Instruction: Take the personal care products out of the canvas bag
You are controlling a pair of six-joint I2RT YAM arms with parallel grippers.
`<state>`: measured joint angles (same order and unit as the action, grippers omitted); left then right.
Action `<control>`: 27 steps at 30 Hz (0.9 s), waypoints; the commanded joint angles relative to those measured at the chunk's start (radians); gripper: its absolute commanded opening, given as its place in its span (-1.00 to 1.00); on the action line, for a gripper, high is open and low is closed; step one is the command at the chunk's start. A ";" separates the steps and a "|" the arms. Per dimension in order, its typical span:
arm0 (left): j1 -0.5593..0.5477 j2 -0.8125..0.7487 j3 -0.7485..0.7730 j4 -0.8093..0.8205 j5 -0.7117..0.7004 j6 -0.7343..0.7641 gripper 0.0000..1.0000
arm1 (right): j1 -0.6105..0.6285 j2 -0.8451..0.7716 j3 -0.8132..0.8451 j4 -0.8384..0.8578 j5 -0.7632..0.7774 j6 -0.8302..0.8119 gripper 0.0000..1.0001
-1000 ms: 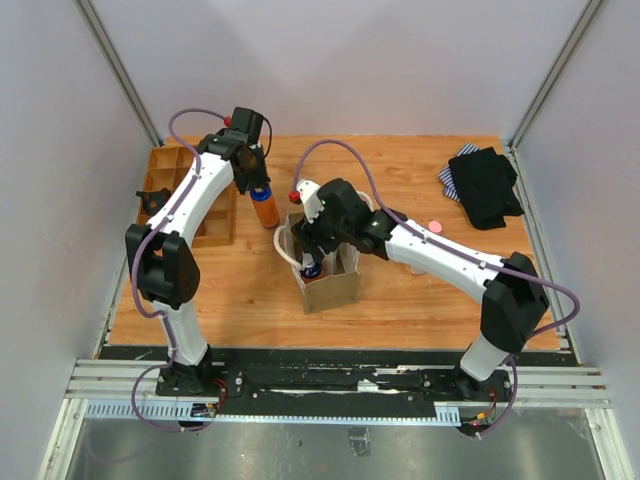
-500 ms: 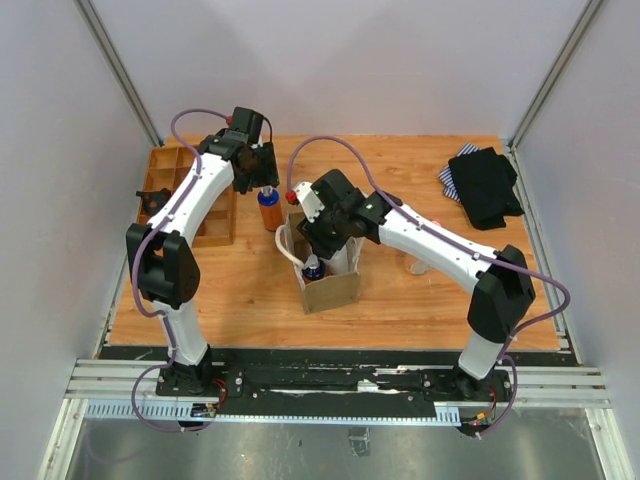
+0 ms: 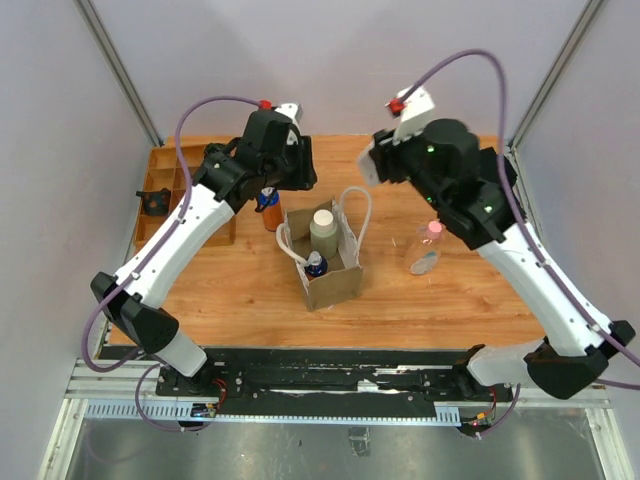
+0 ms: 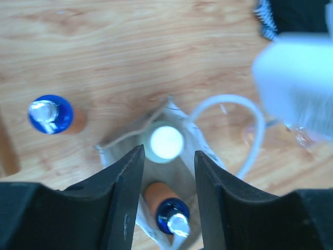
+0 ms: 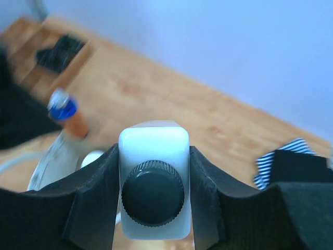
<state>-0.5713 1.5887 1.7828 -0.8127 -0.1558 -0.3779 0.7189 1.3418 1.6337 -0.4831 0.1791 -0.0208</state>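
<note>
The right end effector (image 5: 153, 174) was pinching a white bottle (image 5: 153, 138) with a dark screw cap, holding it high above the tabletop (image 3: 240, 290) and clear of the canvas bag (image 3: 335, 288). The left end effector (image 4: 166, 156) hung spread and empty directly over the bag's mouth.

Inside the upright bag stood an olive-beige bottle (image 3: 322, 222) with a cream cap and, nearer the arms' bases, an orange bottle (image 3: 315, 265) with a blue cap. Outside it, a second orange bottle (image 3: 266, 205) stood just beside the bag's far-left corner. A pink-capped clear bottle (image 3: 424, 250) stood on the wood to the bag's right, apart from it.

Three products appeared to be out and two left, so the task looked past halfway. The step in hand seemed to be setting the white bottle down on bare wood away from the others. After that, the left arm would need a straight descent between the rope handles (image 3: 358, 205) onto the cream cap, without snagging them or tipping the bag.
</note>
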 commanded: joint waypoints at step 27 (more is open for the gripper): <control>-0.189 0.317 0.060 -0.182 -0.197 -0.070 0.41 | -0.434 0.176 -0.179 0.388 -0.026 0.163 -0.99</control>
<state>-0.7551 1.9148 1.8786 -1.0107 -0.3122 -0.4282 0.2916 1.5547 1.4555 -0.2920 0.1879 0.0963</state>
